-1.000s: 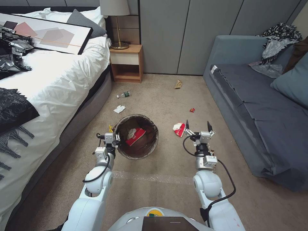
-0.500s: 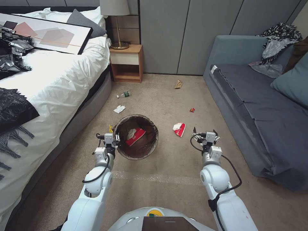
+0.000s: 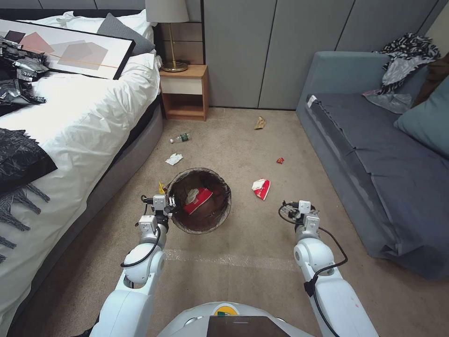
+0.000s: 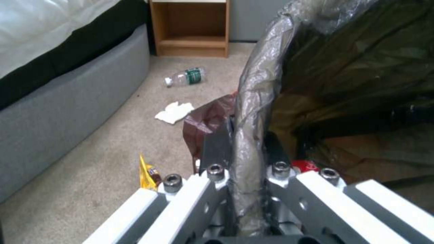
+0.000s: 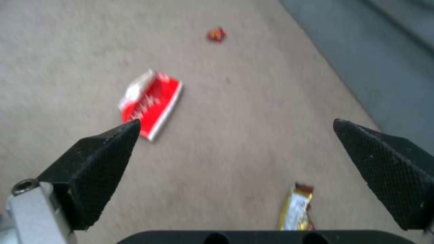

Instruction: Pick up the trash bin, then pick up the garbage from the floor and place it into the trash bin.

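Clamped on the lined rim of the trash bin (image 3: 199, 200), the left gripper (image 4: 246, 159) has one finger inside and one outside; a red carton (image 3: 198, 199) lies in the bin. Beside this gripper a yellow wrapper (image 4: 148, 173) is seen, with a tissue (image 4: 174, 112) and bottle (image 4: 184, 77) beyond. Spread wide and empty, the right gripper (image 5: 235, 135) is held over carpet, a red-and-white carton (image 5: 151, 103) ahead of one fingertip and a wrapper (image 5: 296, 210) just below.

Right pincer (image 5: 235, 135) spread wide above the carpet floor (image 5: 253, 112). Red-and-white carton (image 5: 151, 101) lying flat beyond one fingertip (image 5: 113, 142). Yellow wrapper (image 5: 296, 211) near the pincer base. Small red scrap (image 5: 216, 34) farther off, beside the grey sofa (image 5: 379, 61).
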### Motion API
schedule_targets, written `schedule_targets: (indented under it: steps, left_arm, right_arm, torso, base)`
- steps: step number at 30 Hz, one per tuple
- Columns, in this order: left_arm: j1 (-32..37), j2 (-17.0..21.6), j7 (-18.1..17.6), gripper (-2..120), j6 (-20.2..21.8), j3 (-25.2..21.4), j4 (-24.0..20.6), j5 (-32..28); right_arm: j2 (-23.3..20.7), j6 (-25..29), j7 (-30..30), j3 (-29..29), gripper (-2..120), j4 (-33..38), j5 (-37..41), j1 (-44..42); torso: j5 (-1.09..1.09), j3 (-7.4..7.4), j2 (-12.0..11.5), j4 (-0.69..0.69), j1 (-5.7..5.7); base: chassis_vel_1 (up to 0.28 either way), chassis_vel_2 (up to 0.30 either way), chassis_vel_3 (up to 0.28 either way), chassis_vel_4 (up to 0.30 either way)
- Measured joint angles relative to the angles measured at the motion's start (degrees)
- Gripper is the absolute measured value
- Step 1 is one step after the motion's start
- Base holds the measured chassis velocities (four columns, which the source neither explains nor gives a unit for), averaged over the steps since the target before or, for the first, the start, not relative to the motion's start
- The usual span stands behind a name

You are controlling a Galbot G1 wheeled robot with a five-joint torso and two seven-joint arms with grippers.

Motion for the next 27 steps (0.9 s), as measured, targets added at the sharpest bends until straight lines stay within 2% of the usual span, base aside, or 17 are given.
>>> schedule_targets:
  steps: [15,27]
  left_arm:
    - [0.32,-0.26,-0.03,2,-0.02,-0.01,0.34,0.21]
    - [0.38,-0.31,-0.02,2,-0.05,-0.11,0.38,0.24]
  right_arm:
    - [-0.48,-0.56,-1.03,-0.07,100,-14.03,0.52,4.23]
    - [-0.40,-0.21,-0.75,-0.23,100,-21.11,0.35,8.44]
  torso:
    - [0.00,0.00,0.00,0.00,0.00]
    - [0.00,0.00,0.00,0.01,0.00]
  base:
    - [0.000,0.000,0.000,0.000]
    - [0.000,0.000,0.000,0.000]
